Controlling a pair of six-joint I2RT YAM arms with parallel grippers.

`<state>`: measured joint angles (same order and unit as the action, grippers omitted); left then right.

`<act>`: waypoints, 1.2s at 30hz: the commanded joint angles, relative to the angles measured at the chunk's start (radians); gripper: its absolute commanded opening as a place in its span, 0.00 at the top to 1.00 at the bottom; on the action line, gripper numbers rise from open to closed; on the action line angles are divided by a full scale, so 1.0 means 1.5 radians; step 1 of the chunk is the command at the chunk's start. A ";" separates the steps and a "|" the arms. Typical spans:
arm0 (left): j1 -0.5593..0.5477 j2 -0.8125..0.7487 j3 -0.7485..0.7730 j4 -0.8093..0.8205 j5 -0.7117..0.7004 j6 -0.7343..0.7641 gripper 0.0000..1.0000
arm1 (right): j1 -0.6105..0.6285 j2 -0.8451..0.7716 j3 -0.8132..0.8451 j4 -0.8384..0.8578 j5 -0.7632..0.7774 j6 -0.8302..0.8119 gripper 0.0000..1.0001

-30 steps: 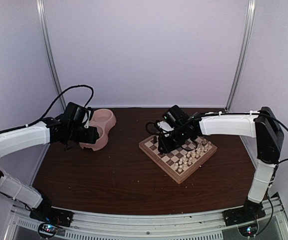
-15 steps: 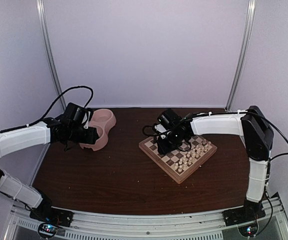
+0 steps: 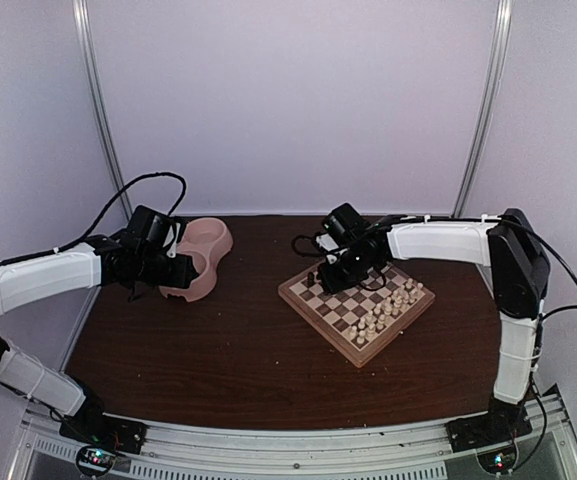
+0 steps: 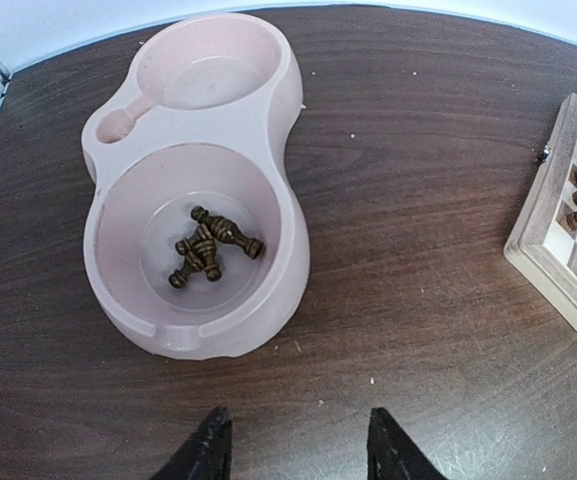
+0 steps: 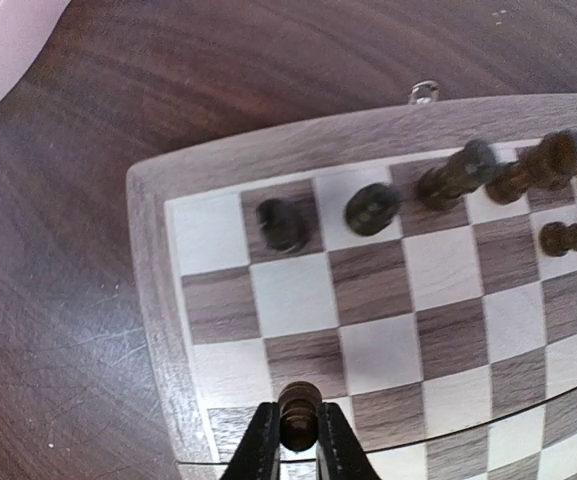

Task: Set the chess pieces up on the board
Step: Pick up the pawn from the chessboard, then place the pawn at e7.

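A tiny dark wooden chessman point(image 5: 299, 402) is being gripped by the right end effector point(image 5: 299, 432); if released tilted, it risks being toppled.

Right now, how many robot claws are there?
2: the left gripper hangs open near the pink bowl; the right gripper grips a dark chess piece over the board.

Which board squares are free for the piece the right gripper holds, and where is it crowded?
Free: the corner square beside the dark chess pieces lining one edge of the board, and the bare squares between them and the right gripper. Crowded: the opposite side, packed with pale chessmen.
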<state>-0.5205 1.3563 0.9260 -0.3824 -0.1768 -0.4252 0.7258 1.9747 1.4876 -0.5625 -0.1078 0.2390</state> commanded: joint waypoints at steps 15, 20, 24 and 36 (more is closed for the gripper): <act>0.007 -0.005 -0.012 0.032 0.016 0.002 0.53 | -0.098 0.032 0.075 0.037 0.000 -0.026 0.87; 0.007 -0.009 -0.012 0.028 0.015 0.004 0.53 | -0.099 0.051 0.080 0.046 0.016 -0.030 0.86; 0.007 -0.012 -0.014 0.026 0.011 0.005 0.53 | -0.098 0.060 0.081 0.047 0.037 -0.043 0.86; 0.007 -0.009 -0.015 0.028 0.014 0.005 0.53 | -0.099 0.085 0.092 0.051 0.066 -0.054 0.84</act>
<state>-0.5179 1.3560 0.9096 -0.3698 -0.1604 -0.4255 0.5819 2.0750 1.5944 -0.5011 -0.0433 0.1726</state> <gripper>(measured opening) 0.473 0.154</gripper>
